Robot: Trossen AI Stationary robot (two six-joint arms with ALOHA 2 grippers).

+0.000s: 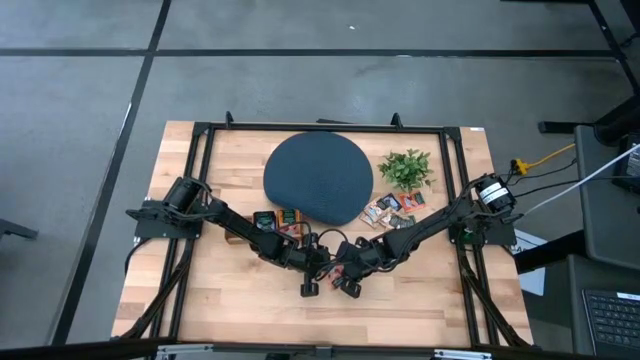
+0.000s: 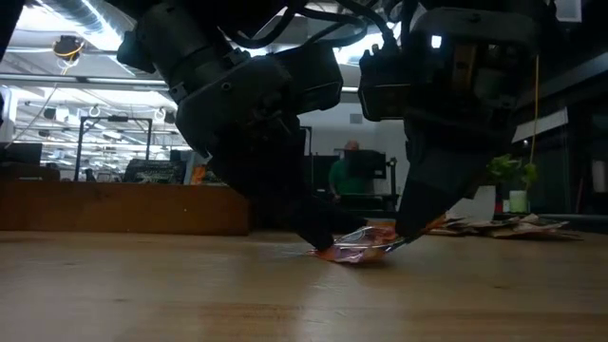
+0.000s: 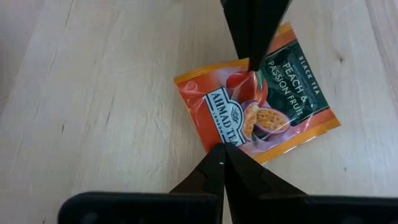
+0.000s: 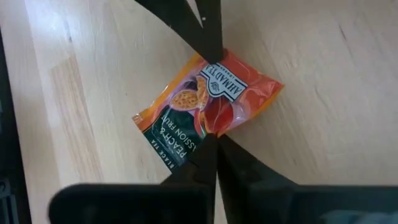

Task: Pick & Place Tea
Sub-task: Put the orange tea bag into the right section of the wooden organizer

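Note:
One orange-red tea sachet (image 3: 273, 106) lies on the wooden table (image 1: 240, 300) near its front middle, also seen in the right wrist view (image 4: 180, 118) and the low view (image 2: 359, 249). My left gripper (image 3: 222, 148) is shut, with its tips on one edge of the sachet. My right gripper (image 4: 208, 135) comes from the opposite side and is shut on the sachet. In the high view both grippers meet over it, the left (image 1: 328, 266) and the right (image 1: 346, 270). My left gripper rests its shut fingertips on the sachet's edge by the white label (image 3: 225, 138), slanting down from the table's left. That end stays on the table. My right gripper pinches the sachet at a crumpled spot on its opposite edge (image 4: 214, 127), slanting down from the right. There the foil puckers and rises slightly off the wood (image 2: 399, 239).
A round dark disc (image 1: 318, 178) lies behind the grippers. A small green plant (image 1: 406, 168) and a heap of sachets (image 1: 393, 208) sit at the back right. A few more sachets (image 1: 278, 220) lie by my left arm. Bare wood (image 1: 420, 300) shows along the front.

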